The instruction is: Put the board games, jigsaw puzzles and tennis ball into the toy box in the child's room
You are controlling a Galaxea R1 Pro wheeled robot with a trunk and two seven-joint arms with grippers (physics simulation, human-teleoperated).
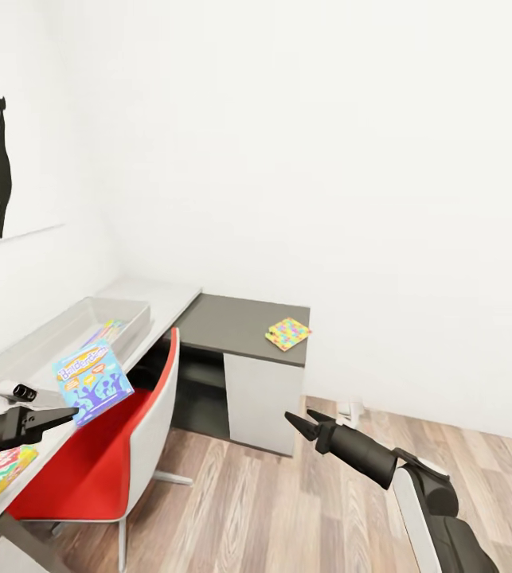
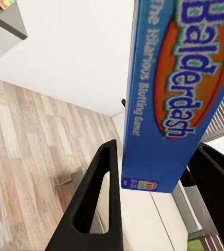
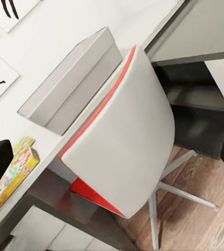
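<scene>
Blue board game [image 1: 92, 380] being gripped by left gripper [image 1: 71, 415] beside toy box [image 1: 17, 350], right gripper [image 1: 302, 422] being held slightly open above floor [image 1: 287, 509].

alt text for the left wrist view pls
A blue Balderdash board game box stands on edge between the left gripper's two black fingers, over wood floor and a white wall, with a dark desk corner at the frame's edge.

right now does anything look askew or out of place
The blue game box hangs tilted in the left tool, above the desk edge beside the toy box. One puzzle lies far off on the dark desk wing.
</scene>
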